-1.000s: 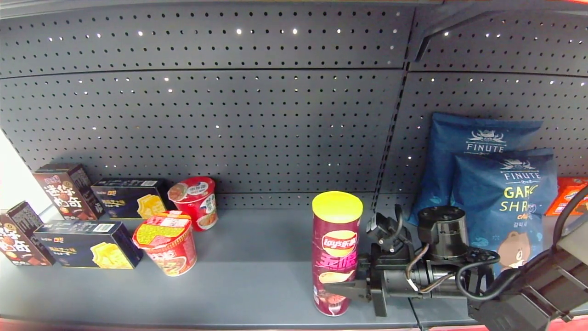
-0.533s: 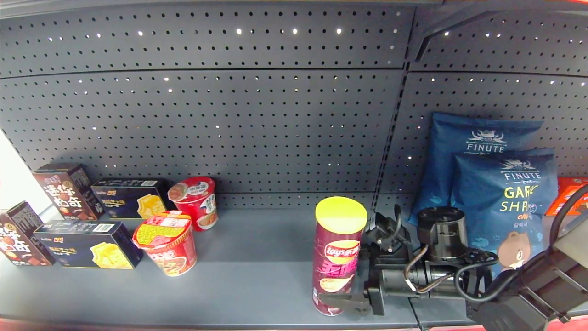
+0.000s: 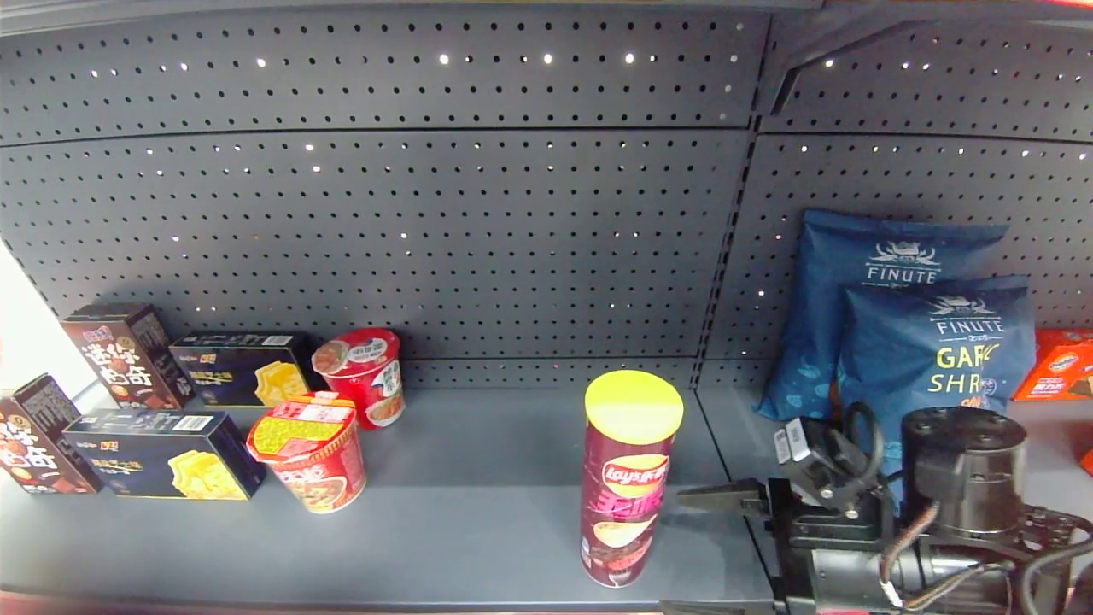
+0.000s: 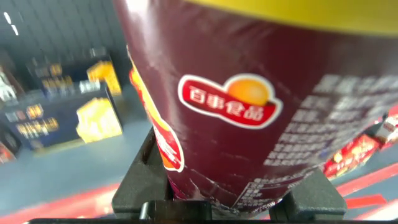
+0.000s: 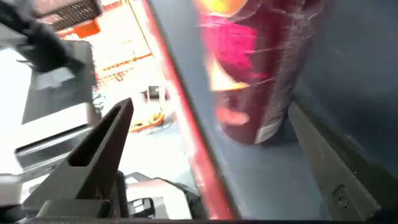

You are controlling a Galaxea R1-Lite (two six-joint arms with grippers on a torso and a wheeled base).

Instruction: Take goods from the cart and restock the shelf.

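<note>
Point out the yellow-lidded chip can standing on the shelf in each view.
Head view: chip can upright near the front, right of centre.
Right wrist view: its lower half stands ahead of the open right hand.
Left wrist view: that is a second can, gripped in the left hand, not the shelf one.
Shared landmark: the grey shelf board.

Can [image 3: 632, 478] on shelf [image 3: 478, 521] — bags [image 3: 931, 342] right

Far left, two brown boxes [image 3: 126, 353] upright, one behind the other. Just beside, two blue boxes [image 3: 162, 453] lying flat, then two red cups [image 3: 309, 451]. Far right, two blue bags [image 3: 939, 350] standing, front overlapping back, orange box [image 3: 1059, 366] beside them
</note>
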